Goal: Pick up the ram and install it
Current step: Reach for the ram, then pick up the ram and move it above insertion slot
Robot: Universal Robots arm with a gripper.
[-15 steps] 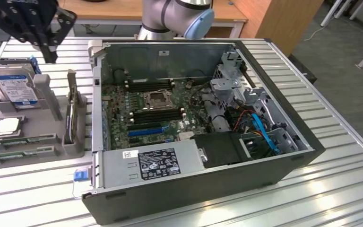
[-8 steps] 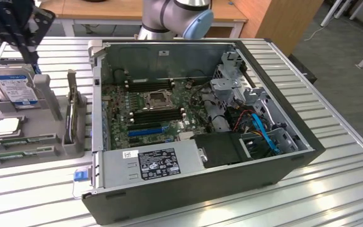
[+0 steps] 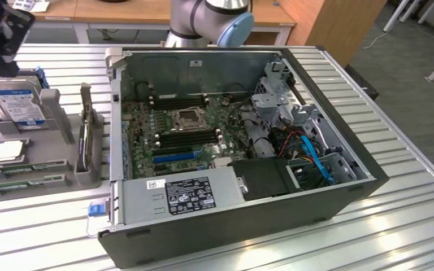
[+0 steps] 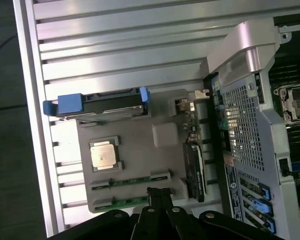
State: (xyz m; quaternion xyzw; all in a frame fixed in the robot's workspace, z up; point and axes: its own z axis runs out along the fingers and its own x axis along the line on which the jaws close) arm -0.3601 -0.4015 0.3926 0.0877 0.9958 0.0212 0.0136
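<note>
Hovering above the grey parts holder [image 3: 47,152] on the worktop [image 3: 43,226], the pincer [image 4: 159,196] was clenched and empty. The ram [image 4: 132,181] sat in the holder's slots beside the CPU [image 4: 104,155], on the edge nearest the exterior camera. Its long axis ran left-right across that view. The wrist view put the pincer tips high over one end of the stick.

Closed gripper [image 4: 159,196] hangs over the grey holder [image 4: 140,160], well above the ram [image 4: 121,202]
</note>
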